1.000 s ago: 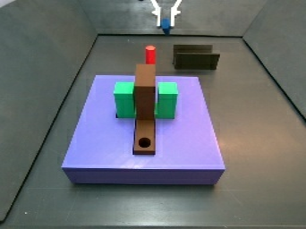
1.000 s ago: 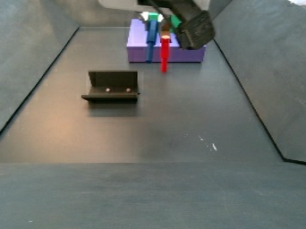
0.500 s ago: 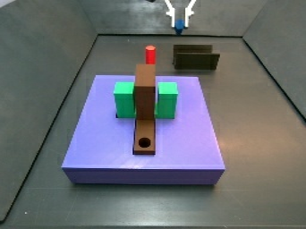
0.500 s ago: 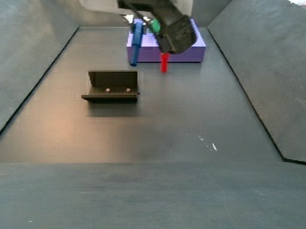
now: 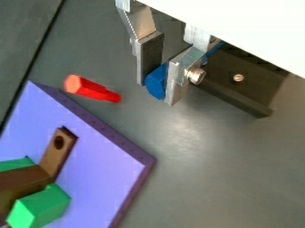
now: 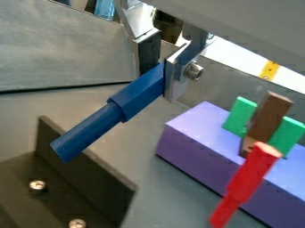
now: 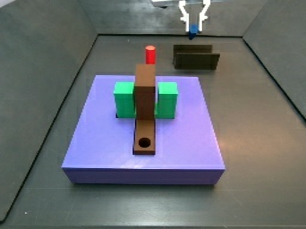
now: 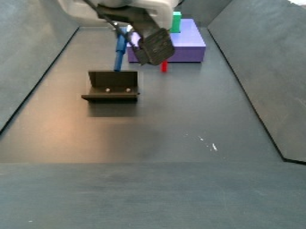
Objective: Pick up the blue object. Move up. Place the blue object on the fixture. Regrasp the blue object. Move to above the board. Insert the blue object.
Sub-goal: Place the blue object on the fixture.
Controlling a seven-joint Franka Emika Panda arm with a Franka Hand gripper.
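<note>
My gripper [image 7: 194, 20] is shut on the top end of the blue object [image 7: 192, 33], a thin blue stick that hangs at a slant just above the fixture [image 7: 196, 59]. In a side view the gripper [image 8: 124, 29] holds the stick [image 8: 120, 52] over the dark bracket [image 8: 111, 85]. In both wrist views the silver fingers [image 5: 179, 78] [image 6: 181, 76] clamp the blue object [image 5: 154, 82] [image 6: 113, 118]; the gripper [image 5: 162, 76] [image 6: 165, 76] is beside the fixture [image 5: 242, 85] [image 6: 60, 183]. The purple board [image 7: 180, 143] lies apart from the gripper, nearer the camera in that side view.
On the board stand two green blocks [image 7: 124, 98] and a long brown bar [image 7: 145, 112] with a round hole, and a red upright peg [image 7: 150, 54] stands on the floor just off its far edge. The board [image 8: 191, 45] and red peg [image 8: 164, 63] also show in a side view. Grey walls [image 7: 48, 107] ring the dark floor.
The gripper has carried the blue object sideways, away from the far end of the board near the red peg, to above the fixture. The grip stayed shut.
</note>
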